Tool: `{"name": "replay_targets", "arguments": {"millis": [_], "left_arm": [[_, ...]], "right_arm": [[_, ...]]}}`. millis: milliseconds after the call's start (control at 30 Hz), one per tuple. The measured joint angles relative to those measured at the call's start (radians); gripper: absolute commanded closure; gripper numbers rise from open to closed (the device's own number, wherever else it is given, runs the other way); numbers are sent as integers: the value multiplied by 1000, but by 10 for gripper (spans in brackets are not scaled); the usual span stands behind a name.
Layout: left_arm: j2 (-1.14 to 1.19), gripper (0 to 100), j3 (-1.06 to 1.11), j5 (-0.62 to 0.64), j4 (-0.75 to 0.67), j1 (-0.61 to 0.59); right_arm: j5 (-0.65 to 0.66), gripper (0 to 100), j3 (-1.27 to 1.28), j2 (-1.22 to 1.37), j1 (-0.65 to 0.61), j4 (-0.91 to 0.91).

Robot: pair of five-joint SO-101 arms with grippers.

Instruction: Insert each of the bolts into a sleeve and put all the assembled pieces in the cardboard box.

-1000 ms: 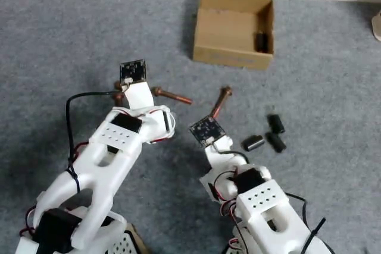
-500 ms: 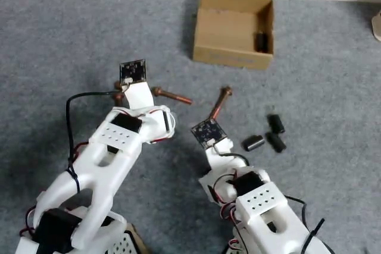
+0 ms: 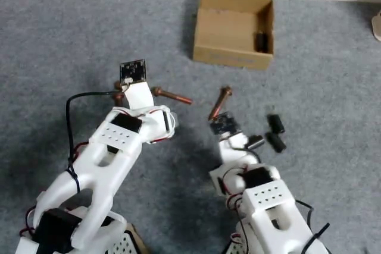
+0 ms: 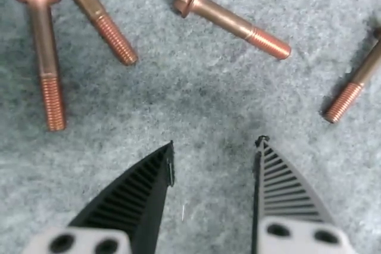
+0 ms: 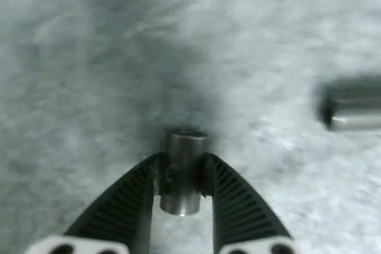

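Observation:
Several copper bolts lie on the grey carpet: two side by side [image 4: 41, 57] [image 4: 95, 19], one [image 4: 232, 22] ahead, one [image 4: 354, 87] off to the side. My left gripper [image 4: 215, 153] hovers open just short of them, holding nothing. My right gripper [image 5: 183, 168] is shut on a dark metal sleeve [image 5: 181, 171], held level over the carpet. A second sleeve [image 5: 351, 111] lies close by. From above, the right arm [image 3: 262, 197] stands beside three loose sleeves [image 3: 255, 142] [image 3: 275, 123] [image 3: 275, 142]. Bolts [image 3: 171, 95] [image 3: 219, 102] lie between the arms.
The cardboard box [image 3: 229, 57] sits open at the back with one dark piece [image 3: 261, 41] against its right wall. The left arm [image 3: 119, 141] stretches over the left of the carpet. A pale wall edge runs along the back.
The right arm has swung to the right, its wrist now near the loose sleeves. The left arm has stayed still.

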Motion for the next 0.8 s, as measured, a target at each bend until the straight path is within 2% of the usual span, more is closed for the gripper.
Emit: {"name": "replay_targets", "arguments": {"millis": [133,467,600,800], "left_arm": [[0,787,0,0,0,0],[0,787,0,0,0,0],[0,787,0,0,0,0],[0,787,-11,0,0,-72]], "right_arm": [[0,994,-2,0,64,3],[44,994,-166,0,74,221],[49,994,-181,52,86,226],[54,994,-180,275,195,91]]}}
